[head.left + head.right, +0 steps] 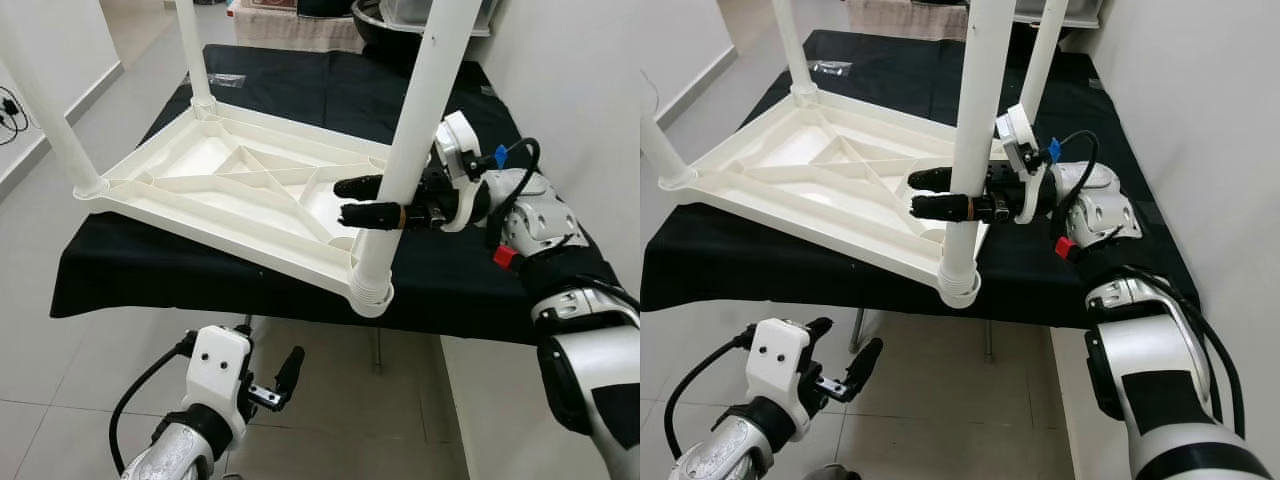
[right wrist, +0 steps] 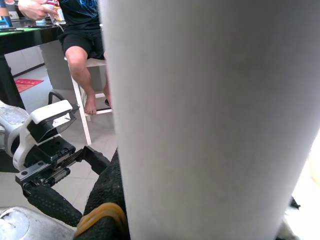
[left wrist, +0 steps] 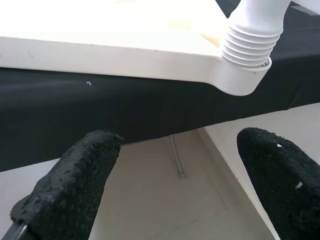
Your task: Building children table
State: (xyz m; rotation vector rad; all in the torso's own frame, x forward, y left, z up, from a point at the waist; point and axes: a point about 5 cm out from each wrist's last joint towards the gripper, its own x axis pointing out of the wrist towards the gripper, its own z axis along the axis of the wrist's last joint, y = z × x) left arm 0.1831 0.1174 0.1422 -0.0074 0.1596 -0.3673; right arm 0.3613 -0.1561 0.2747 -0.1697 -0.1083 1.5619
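Observation:
A white plastic children's table (image 1: pixel 230 180) lies upside down on a black-covered table (image 1: pixel 130 270), its legs pointing up. My right gripper (image 1: pixel 343 200) reaches in from the right and is shut on the near right leg (image 1: pixel 415 130), one black finger on each side of it, just above the ribbed socket (image 3: pixel 247 45). That leg (image 2: pixel 210 115) looms close in the right wrist view. My left gripper (image 3: pixel 175 190) hangs open below the front edge of the black table, holding nothing. Two more legs (image 1: pixel 45 110) (image 1: pixel 192 50) stand at the left corners.
A white wall runs close along the right side. Baskets and a dark bowl (image 1: pixel 380 25) sit at the far end of the black table. Tiled floor (image 1: pixel 80 380) lies in front and to the left. A seated person's legs (image 2: pixel 80 55) appear in the right wrist view.

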